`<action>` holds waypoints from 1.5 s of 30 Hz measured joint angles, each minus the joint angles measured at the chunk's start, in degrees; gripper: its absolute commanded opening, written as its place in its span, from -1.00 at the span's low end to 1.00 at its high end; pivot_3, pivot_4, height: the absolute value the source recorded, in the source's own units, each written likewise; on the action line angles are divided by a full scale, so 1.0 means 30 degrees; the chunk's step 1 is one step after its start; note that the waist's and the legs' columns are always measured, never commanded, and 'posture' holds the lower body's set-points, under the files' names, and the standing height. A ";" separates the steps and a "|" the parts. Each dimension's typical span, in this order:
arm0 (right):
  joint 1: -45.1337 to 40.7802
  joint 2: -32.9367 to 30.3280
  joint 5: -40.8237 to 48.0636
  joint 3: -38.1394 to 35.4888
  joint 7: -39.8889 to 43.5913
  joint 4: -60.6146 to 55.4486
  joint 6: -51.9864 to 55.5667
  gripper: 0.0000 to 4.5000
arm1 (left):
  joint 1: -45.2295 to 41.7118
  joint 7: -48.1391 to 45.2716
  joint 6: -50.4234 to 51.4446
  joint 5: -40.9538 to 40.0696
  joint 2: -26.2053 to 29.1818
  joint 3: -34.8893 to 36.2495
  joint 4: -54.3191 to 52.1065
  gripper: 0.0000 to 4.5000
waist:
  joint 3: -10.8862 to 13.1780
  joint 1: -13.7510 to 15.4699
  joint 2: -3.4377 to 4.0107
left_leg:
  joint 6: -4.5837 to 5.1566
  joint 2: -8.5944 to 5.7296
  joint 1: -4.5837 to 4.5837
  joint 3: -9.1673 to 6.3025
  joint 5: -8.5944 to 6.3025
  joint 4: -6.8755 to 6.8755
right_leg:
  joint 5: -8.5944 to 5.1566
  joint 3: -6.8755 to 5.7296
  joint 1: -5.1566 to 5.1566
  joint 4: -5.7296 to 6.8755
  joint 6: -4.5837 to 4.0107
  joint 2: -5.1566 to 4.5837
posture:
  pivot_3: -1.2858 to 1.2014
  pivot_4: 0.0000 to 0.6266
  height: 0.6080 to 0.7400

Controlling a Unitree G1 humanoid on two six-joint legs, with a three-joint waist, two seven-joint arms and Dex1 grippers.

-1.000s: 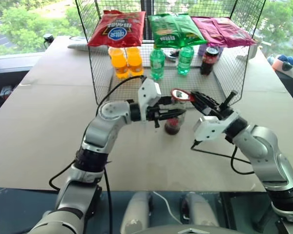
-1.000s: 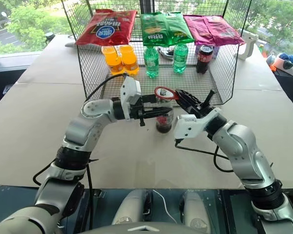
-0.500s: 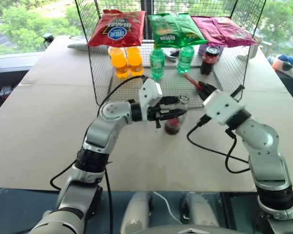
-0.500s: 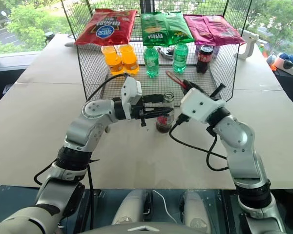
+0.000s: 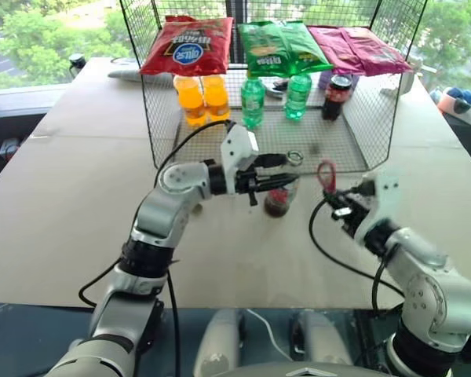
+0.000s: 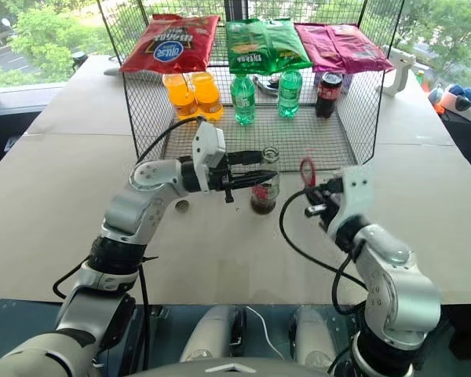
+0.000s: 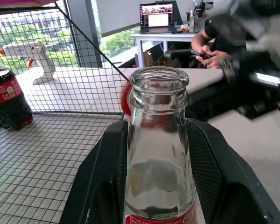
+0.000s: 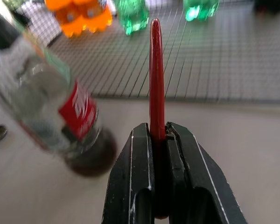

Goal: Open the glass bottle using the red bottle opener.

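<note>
The glass bottle (image 7: pixel 159 154) stands upright on the table in front of the wire basket, its mouth bare and dark cola in its base (image 5: pixel 279 206). My left gripper (image 5: pixel 282 184) reaches in from the left and is shut on the bottle's body, one black finger (image 7: pixel 107 177) on each side. A small round metal cap (image 6: pixel 182 206) lies on the table under my left forearm. Right of the bottle and apart from it, my right gripper (image 5: pixel 335 201) is shut on the handle of the red bottle opener (image 5: pixel 326 174), whose ring head points up.
Behind the bottle, a wire basket (image 5: pixel 361 149) holds orange bottles (image 5: pixel 203 98), green bottles (image 5: pixel 253 100) and a dark cola bottle (image 5: pixel 336 96), with snack bags (image 5: pixel 282 45) on top. A black cable (image 5: pixel 337 255) loops off my right arm. A person's hands (image 7: pixel 213 57) show far behind.
The opener came off the bottle's top, and the bottle's mouth is now bare. My right arm swung up, then dropped and rolled to the bottle's right. My left gripper stayed put.
</note>
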 measured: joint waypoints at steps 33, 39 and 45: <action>0.1195 -0.7234 0.0468 0.5768 -0.0821 0.2660 -1.1816 1.00 | 0.0437 0.0555 0.1229 -0.0365 0.0346 -0.0043 -0.0676 0.98 | 0.0025 -0.0035 0.0021 | 0.0007 -0.0015 -0.0032 -0.0010 -0.0007 -0.0040 | -0.0042 -0.0005 -0.0040 -0.0036 0.0060 -0.0003 | 0.03 -0.52 1.00; 0.1194 -0.7360 0.0502 0.6037 -0.0825 0.2762 -1.2477 1.00 | 0.0437 0.0641 0.1255 -0.0362 0.0369 -0.0024 -0.0676 0.98 | 0.0025 0.0014 0.0022 | 0.0011 -0.0015 -0.0035 -0.0009 -0.0009 -0.0039 | -0.0041 -0.0006 -0.0039 -0.0039 0.0059 -0.0005 | 0.03 -0.52 1.00; 0.1242 -0.7621 0.0537 0.6036 -0.0752 0.2927 -1.2920 1.00 | 0.0438 0.0642 0.1270 -0.0377 0.0575 0.0014 -0.0683 0.98 | 0.0026 0.0013 0.0023 | 0.0011 -0.0012 -0.0035 -0.0008 -0.0009 -0.0040 | -0.0041 -0.0005 -0.0041 -0.0040 0.0057 -0.0004 | 0.03 -0.52 1.00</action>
